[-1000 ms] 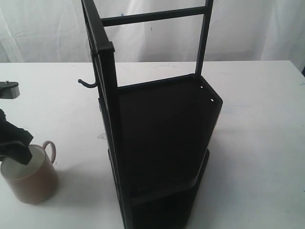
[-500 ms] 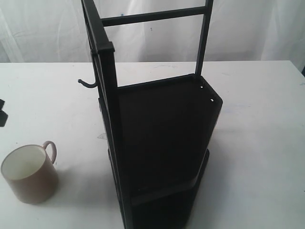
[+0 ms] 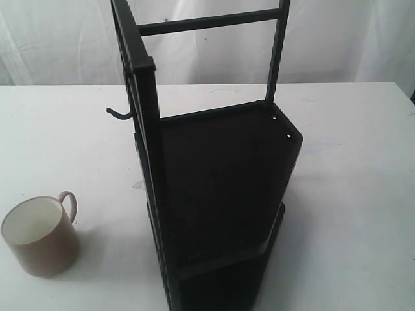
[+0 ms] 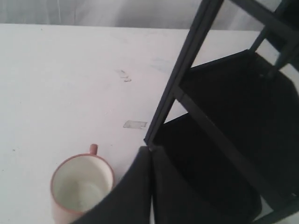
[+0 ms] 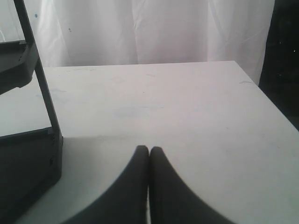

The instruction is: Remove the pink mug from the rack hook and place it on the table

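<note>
**Grippers Closed and Empty — Mug Standing Clear of the Rack**

The left gripper (image 4: 150, 154) was found with its two dark fingers pressed together along their full visible length, nothing between them. In the left wrist view its tips lined up with the lower corner of the rack (image 3: 220, 194). Whether they touched the frame could not be told. The right gripper (image 5: 149, 150) was likewise drawn tight together and empty, poised over bare table (image 3: 350, 194) with the rack's base and one thin post off to one side, well apart from the fingertips. Neither gripper appeared in the exterior view.

The pink mug (image 3: 40, 236) stood upright on the table, well apart from the rack on the side where the rack hook (image 3: 118, 113) sticks out. It touched neither the frame nor either gripper. Its mouth faced up and showed a cream-white inside with nothing in it. The outer wall was a pale dusty pink, and the loop handle (image 3: 69, 203) was turned roughly toward the rack.

The rack hook carried nothing — a short black prong with an upturned tip, projecting from the upright post. A small pale patch (image 4: 134, 124) lay flat on the table just beside the rack's base, between the base and the mug.
</note>
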`<action>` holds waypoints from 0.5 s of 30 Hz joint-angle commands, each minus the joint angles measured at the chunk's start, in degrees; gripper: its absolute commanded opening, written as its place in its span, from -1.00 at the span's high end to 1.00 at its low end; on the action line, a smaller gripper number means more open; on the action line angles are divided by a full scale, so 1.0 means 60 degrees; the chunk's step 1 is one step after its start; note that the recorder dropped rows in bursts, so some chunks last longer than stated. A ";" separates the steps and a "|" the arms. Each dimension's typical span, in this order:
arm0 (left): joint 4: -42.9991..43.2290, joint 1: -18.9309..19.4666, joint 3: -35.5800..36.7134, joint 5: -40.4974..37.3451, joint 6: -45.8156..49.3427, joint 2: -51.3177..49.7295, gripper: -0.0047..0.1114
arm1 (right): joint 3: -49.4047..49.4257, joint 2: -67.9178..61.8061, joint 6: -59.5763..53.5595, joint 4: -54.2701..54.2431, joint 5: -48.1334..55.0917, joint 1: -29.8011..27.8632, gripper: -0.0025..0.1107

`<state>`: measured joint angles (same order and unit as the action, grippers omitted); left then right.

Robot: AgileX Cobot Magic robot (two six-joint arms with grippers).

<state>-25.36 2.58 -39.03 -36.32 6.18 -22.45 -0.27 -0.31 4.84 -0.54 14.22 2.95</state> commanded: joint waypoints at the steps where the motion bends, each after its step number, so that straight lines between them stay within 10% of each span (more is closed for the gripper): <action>1: -0.1212 -0.0002 0.0206 -0.0672 0.0013 0.1423 0.92 | 0.0046 0.0052 -0.0006 0.0017 -0.0092 -0.0030 0.96; 15: -0.1017 0.0017 0.0206 -0.2644 -0.0116 0.3189 0.92 | 0.0046 0.0052 -0.0006 0.0017 -0.0092 -0.0030 0.96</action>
<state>-31.62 2.58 -37.92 -52.37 5.25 -3.74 -0.27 -0.31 4.84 -0.54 14.22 2.95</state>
